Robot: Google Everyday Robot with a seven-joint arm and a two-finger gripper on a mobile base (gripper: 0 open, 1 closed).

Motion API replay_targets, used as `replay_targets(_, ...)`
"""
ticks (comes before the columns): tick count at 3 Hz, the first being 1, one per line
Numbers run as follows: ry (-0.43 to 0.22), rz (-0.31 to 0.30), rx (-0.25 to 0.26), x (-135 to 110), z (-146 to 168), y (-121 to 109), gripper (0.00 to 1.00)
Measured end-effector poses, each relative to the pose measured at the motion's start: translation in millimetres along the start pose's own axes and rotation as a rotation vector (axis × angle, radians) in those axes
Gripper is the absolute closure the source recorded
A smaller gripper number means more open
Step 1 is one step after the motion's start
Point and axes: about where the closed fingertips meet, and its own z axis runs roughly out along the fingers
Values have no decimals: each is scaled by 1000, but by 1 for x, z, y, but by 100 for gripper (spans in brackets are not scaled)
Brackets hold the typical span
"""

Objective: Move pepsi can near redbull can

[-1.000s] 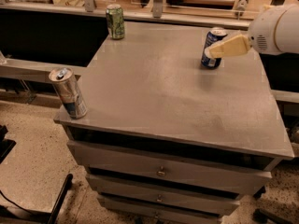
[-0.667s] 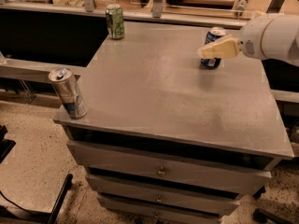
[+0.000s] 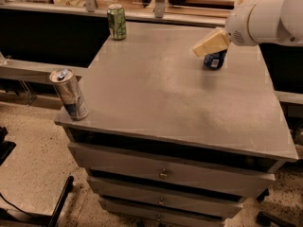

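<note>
Since the earlier frames the gripper (image 3: 199, 48), a cream wedge on a rounded white arm, has swung left across the top of the pepsi can (image 3: 215, 61), which stands unmoved at the far right of the counter (image 3: 180, 108); the gripper is spread open. By this evidence no step is complete. The dark blue cylinder must be grasped and carried over the smooth, matte grey, apparently metal surface to the slim silver-blue redbull can (image 3: 71, 96) at the front-left corner, well apart.
</note>
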Motion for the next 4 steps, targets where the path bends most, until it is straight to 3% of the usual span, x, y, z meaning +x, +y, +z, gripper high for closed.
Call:
replay_targets(1,8,1,-14,2,0,4,0)
replay_targets(4,-31,142,19,36,39,-6,0)
